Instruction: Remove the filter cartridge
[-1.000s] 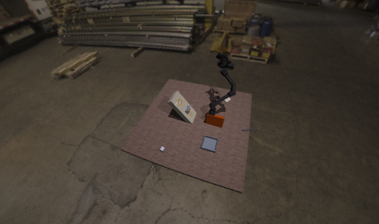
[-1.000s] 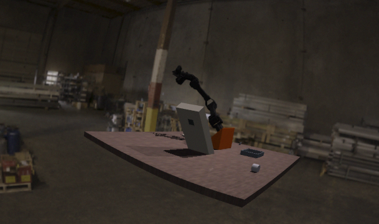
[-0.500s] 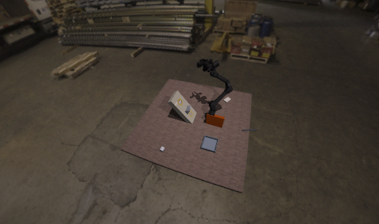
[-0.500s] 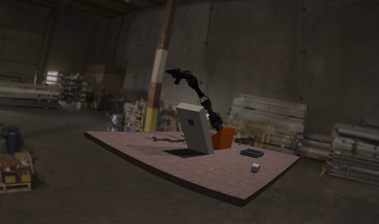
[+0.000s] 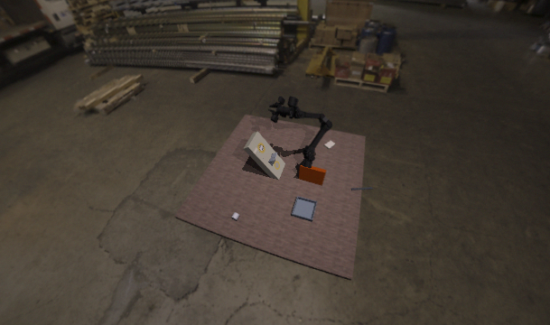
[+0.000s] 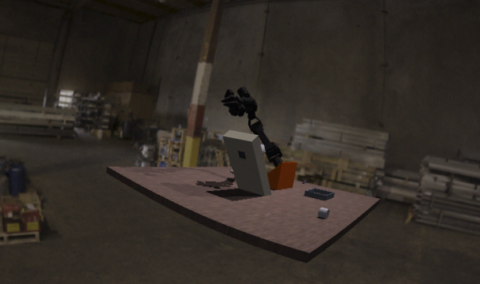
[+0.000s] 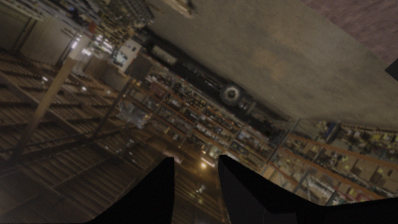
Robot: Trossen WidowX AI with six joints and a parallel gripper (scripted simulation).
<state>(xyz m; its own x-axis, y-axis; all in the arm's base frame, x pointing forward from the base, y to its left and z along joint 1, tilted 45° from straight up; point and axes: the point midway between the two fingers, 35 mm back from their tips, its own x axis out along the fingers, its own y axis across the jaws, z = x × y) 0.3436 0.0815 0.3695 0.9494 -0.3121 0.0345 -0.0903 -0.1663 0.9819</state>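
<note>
The pale service panel (image 5: 280, 171) (image 6: 248, 173) stands tilted on the table. Its face shows an orange ring with a pale round centre (image 5: 261, 147), a grey-blue block and a smaller yellow ring. The pale centre may be the cartridge, but its slots are too small to make out. The blue-grey tray (image 5: 303, 208) (image 6: 319, 194) lies empty on the table. My gripper (image 5: 271, 108) (image 6: 224, 101) (image 7: 196, 163) is held high above and behind the panel. Its fingers are partly open with nothing between them. The wrist view shows neither panel nor tray.
An orange block (image 5: 312, 175) (image 6: 283, 176) stands by the arm's base, between panel and tray. A small white cylinder (image 5: 236, 217) (image 6: 323, 213) lies near the table's front edge. A flat white piece (image 5: 330, 144) lies behind the arm. A thin blue rod (image 5: 362, 189) crosses the right edge.
</note>
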